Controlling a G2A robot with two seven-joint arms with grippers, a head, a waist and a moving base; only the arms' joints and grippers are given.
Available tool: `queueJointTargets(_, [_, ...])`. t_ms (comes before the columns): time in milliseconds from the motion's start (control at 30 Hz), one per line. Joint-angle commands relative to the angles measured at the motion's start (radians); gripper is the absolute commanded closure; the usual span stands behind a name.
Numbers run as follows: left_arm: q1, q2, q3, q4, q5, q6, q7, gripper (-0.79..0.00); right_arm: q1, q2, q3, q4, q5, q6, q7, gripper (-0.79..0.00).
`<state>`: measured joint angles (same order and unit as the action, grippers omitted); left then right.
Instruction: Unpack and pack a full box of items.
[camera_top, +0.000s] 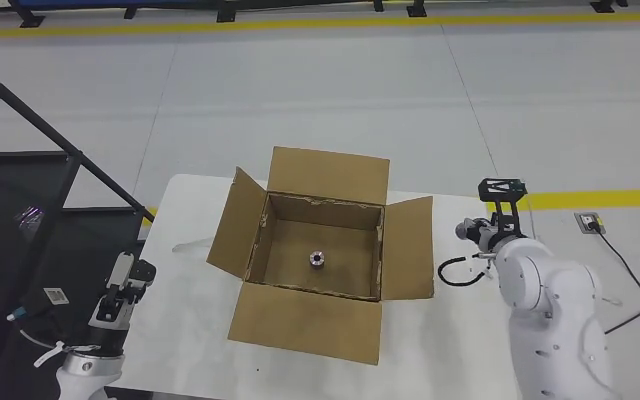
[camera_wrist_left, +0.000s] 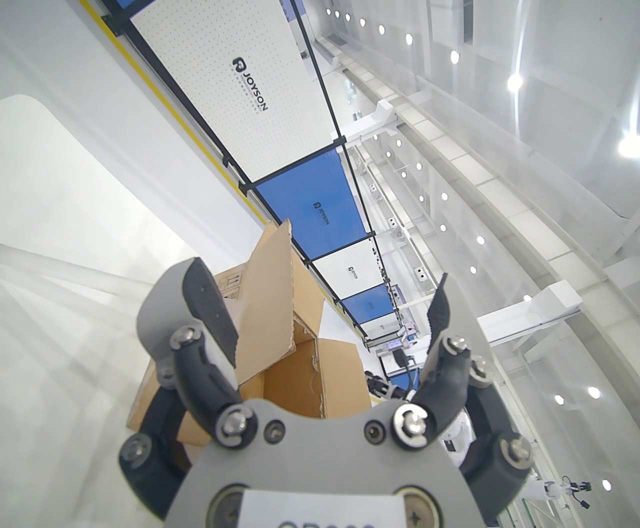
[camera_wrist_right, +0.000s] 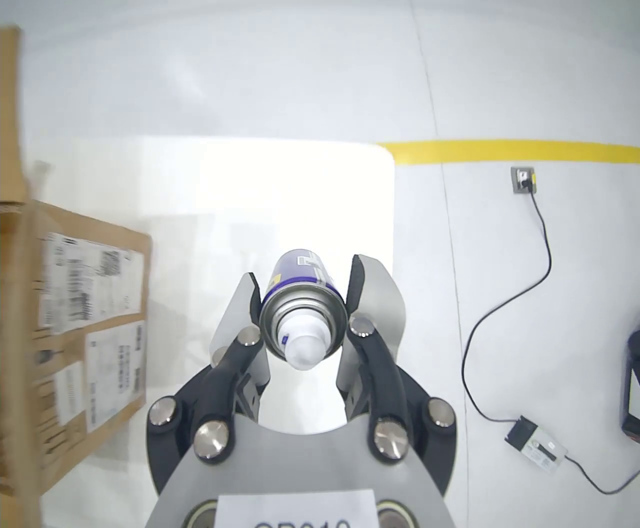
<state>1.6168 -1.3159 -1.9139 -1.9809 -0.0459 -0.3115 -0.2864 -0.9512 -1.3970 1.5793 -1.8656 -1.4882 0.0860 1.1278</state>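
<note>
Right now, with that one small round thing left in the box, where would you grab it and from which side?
Around its upper sides, coming straight down from above. The small round thing seems to stand upright on the box floor, and the walls block any sideways approach. The open left tool is free.

Spray can (camera_wrist_right: 300, 300), seemingly tight, in pincer (camera_wrist_right: 305, 272)

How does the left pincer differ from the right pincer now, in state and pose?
The left pincer is open and empty; the right pincer is shut on a purple-labelled metal spray can with a white nozzle. The left pincer tilts upward to the side of the open brown cardboard box; the right pincer points down over the white table beside that box. Both have the same grey-and-black build.
</note>
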Motion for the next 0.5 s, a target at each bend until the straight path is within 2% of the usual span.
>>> queueJointTargets(0, [0.000, 0.000, 0.000, 0.000, 0.000, 0.000, 0.000, -0.785, -0.012, -0.003, -0.041, -0.121, -0.019, 0.031, -0.001, 0.000])
queueJointTargets(133, [0.000, 0.000, 0.000, 0.000, 0.000, 0.000, 0.000, -0.785, -0.006, -0.010, -0.147, -0.244, -0.078, 0.065, -0.006, 0.000])
queueJointTargets(233, [0.000, 0.000, 0.000, 0.000, 0.000, 0.000, 0.000, -0.785, 0.022, -0.018, -0.236, -0.271, -0.096, 0.070, 0.001, 0.000])
queueJointTargets(333, [0.000, 0.000, 0.000, 0.000, 0.000, 0.000, 0.000, -0.785, 0.067, -0.027, -0.332, -0.232, -0.112, 0.051, 0.018, 0.000])
queueJointTargets(467, [0.000, 0.000, 0.000, 0.000, 0.000, 0.000, 0.000, -0.785, 0.135, -0.044, -0.466, -0.113, -0.123, 0.030, 0.042, 0.000])
